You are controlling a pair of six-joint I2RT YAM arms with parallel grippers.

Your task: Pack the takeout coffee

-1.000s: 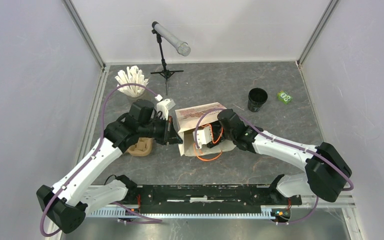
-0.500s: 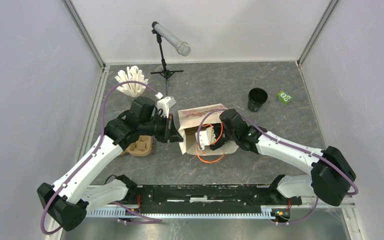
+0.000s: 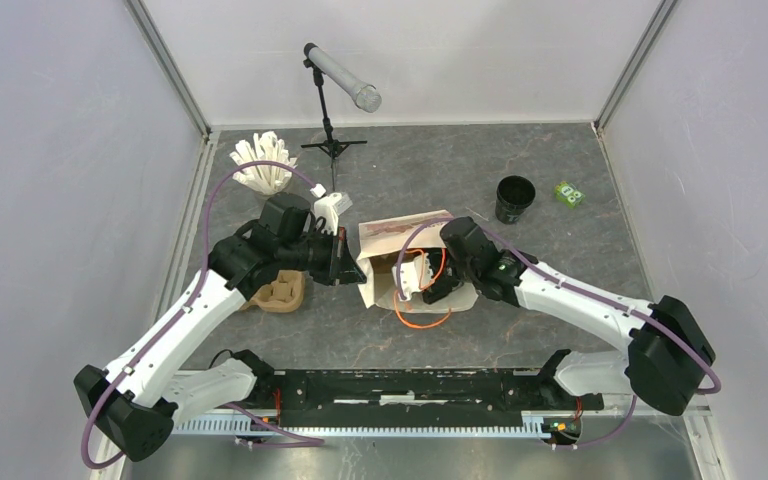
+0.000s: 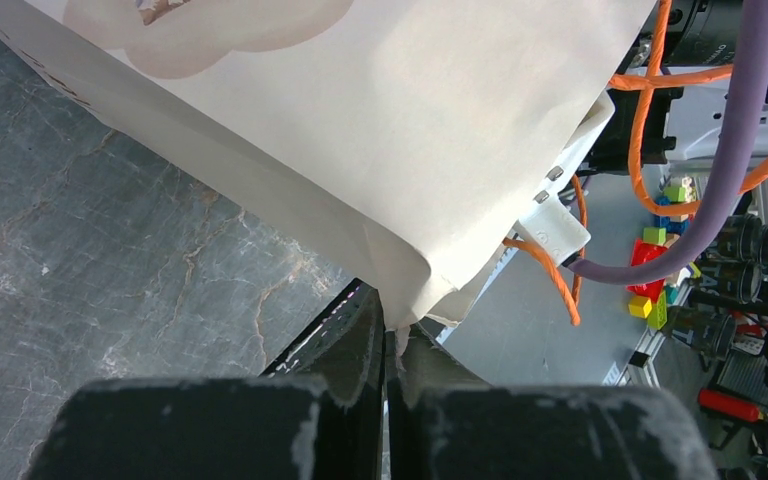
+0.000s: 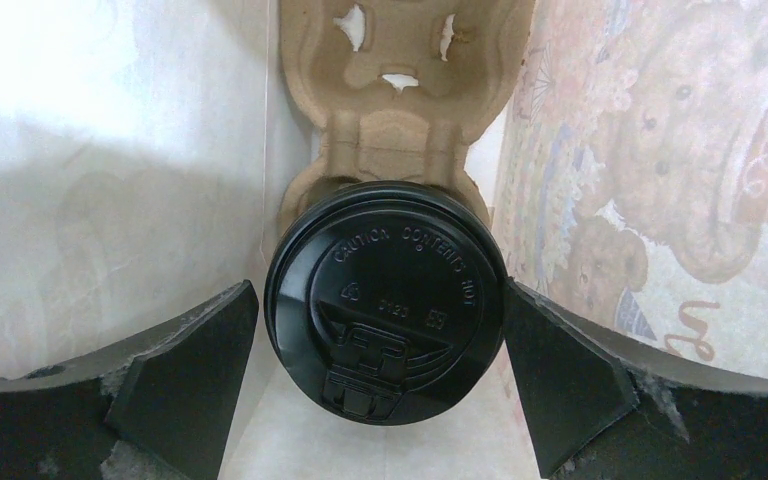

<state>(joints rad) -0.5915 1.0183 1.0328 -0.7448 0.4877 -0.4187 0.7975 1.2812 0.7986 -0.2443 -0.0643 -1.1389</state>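
The takeout coffee [image 5: 385,310], a black cup with a round black lid, sits inside the cream-white paper bag [image 3: 405,232] against a moulded cardboard carrier [image 5: 400,70]. My right gripper [image 5: 380,290] reaches into the bag mouth and is open. Its fingers [image 5: 190,370] stand on either side of the lid, the left one with a thin gap. My left gripper [image 4: 390,335] is shut on the bag's edge [image 4: 410,290] at the bag's left side, also seen from above as the left gripper [image 3: 345,262]. In the top view the cup in the bag is hidden.
Another black cup [image 3: 515,197] and a small green item [image 3: 568,193] stand at the back right. A grey cup of white sticks [image 3: 263,163] and a microphone stand [image 3: 332,140] are at the back left. A brown cardboard carrier [image 3: 282,294] lies under my left arm.
The right gripper's jaws have spread wider inside the bag, and the right arm has shifted slightly right. The left gripper keeps its pinch on the bag edge.
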